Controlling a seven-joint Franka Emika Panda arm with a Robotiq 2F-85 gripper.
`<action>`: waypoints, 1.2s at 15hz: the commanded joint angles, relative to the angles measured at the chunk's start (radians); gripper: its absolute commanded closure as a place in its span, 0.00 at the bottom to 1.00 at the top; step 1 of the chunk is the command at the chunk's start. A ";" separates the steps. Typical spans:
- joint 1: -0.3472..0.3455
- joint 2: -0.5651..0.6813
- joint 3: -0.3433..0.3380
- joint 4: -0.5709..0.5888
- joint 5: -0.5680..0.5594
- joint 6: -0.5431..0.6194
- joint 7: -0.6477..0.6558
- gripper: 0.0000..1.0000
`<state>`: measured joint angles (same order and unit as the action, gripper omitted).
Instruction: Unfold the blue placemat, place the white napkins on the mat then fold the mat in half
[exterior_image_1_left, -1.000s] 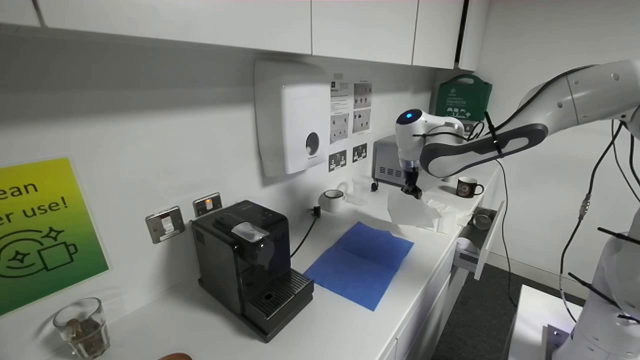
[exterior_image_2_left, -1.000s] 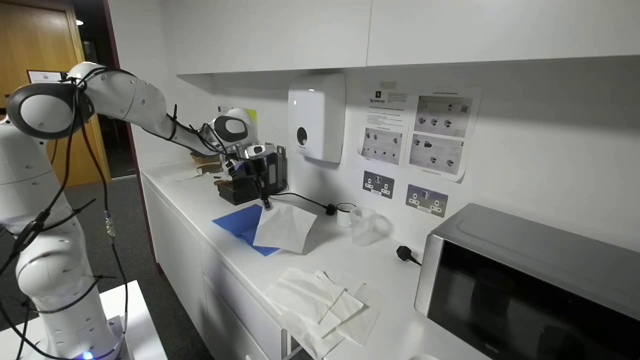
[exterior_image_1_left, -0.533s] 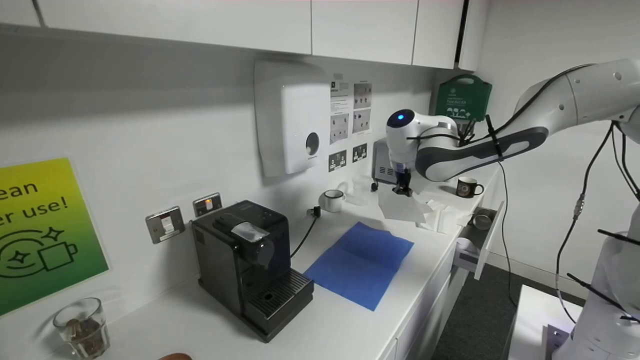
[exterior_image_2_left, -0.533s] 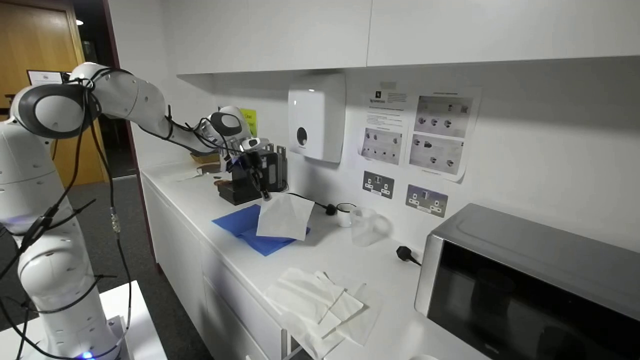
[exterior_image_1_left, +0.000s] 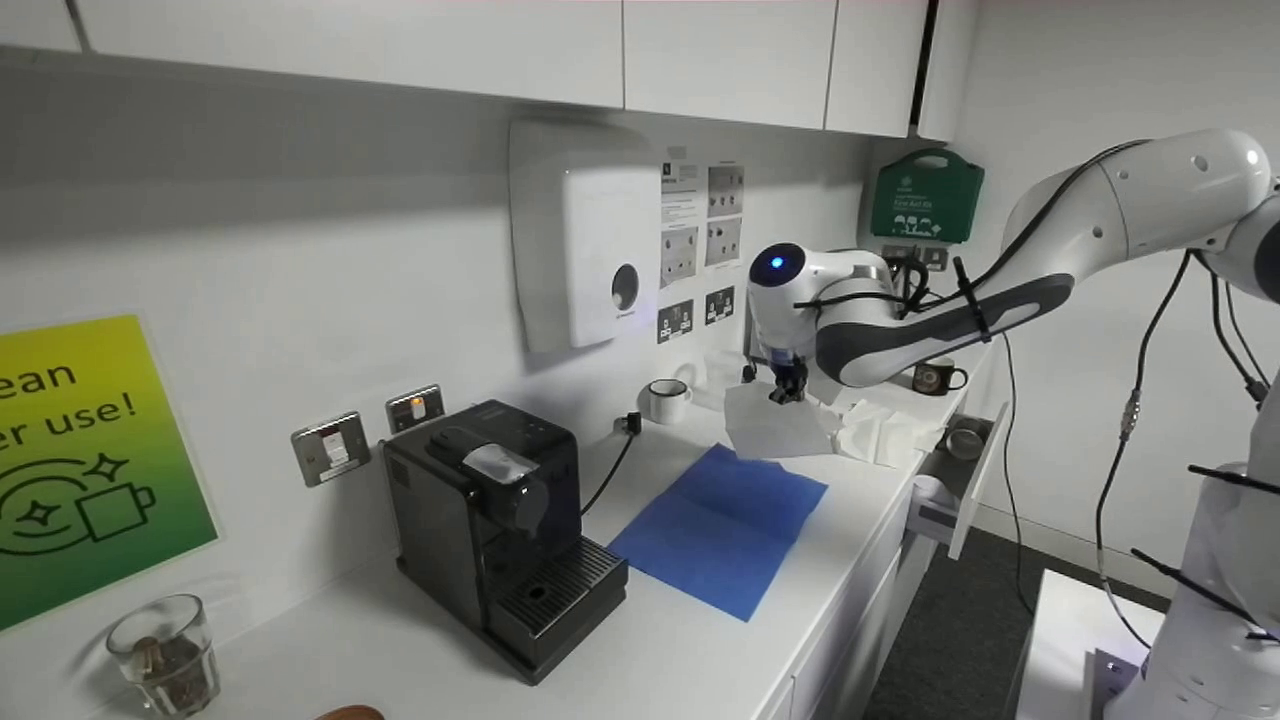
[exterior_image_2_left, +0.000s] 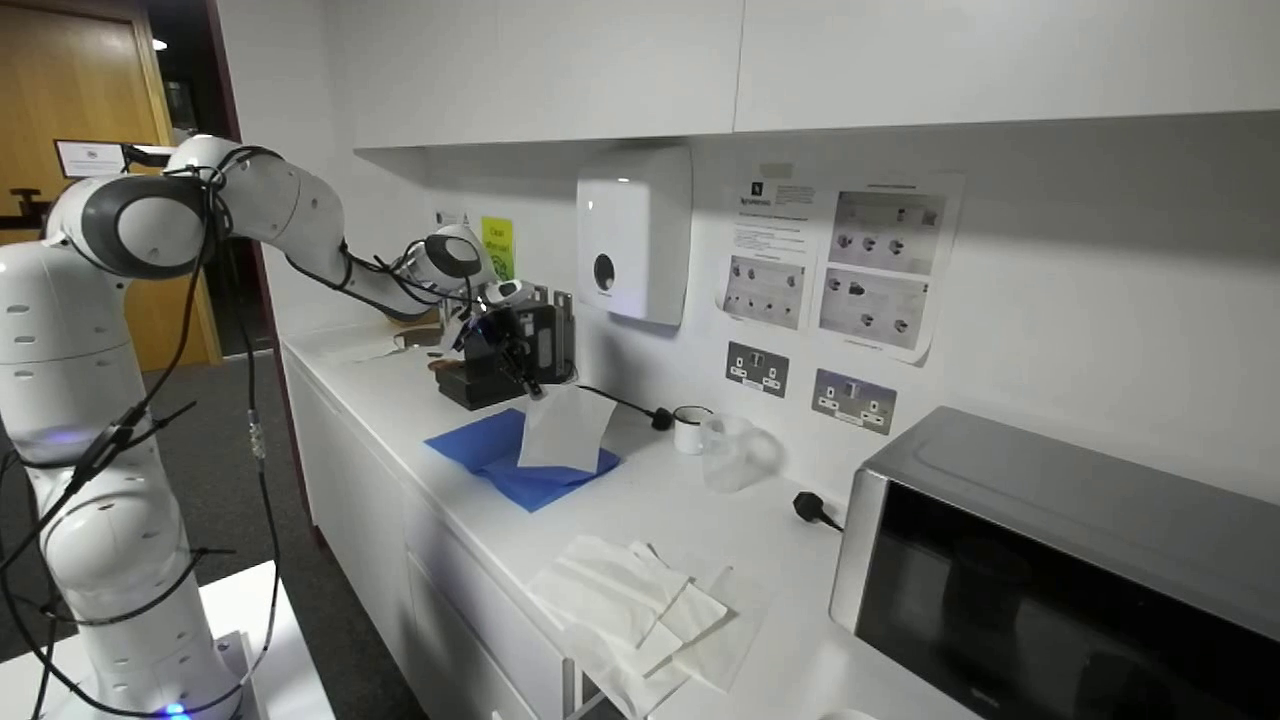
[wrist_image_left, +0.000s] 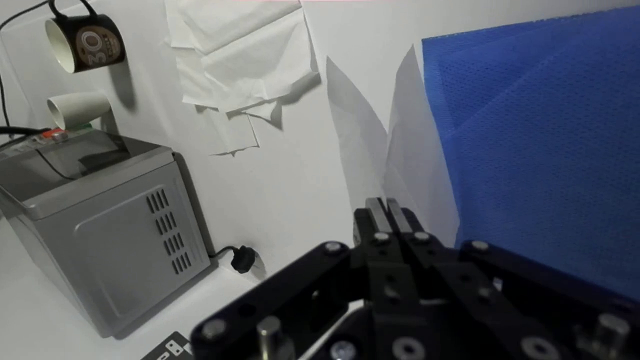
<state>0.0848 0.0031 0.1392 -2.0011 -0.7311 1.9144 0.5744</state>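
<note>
In exterior view, I'm seeing black coffee machine (exterior_image_1_left: 480, 525) standing at seven o'clock, clear glass tumbler (exterior_image_1_left: 190, 640) standing at eight, green first-aid kit (exterior_image_1_left: 925, 200) hanging at two. In exterior view, I'm watching microwave (exterior_image_2_left: 1060, 560) filling four o'clock, wall dispenser (exterior_image_2_left: 635, 240) hanging at twelve. In wrist view, I'm spotting dark mug (wrist_image_left: 92, 42) at ten o'clock, microwave showing at eight.
</note>
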 joint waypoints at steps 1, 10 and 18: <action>0.014 0.026 -0.009 0.031 -0.055 0.005 -0.092 1.00; 0.008 0.027 -0.023 0.047 -0.060 0.027 -0.123 1.00; -0.032 -0.030 -0.085 0.034 -0.026 0.102 -0.124 1.00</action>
<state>0.0767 0.0106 0.0796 -1.9550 -0.7746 1.9715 0.4786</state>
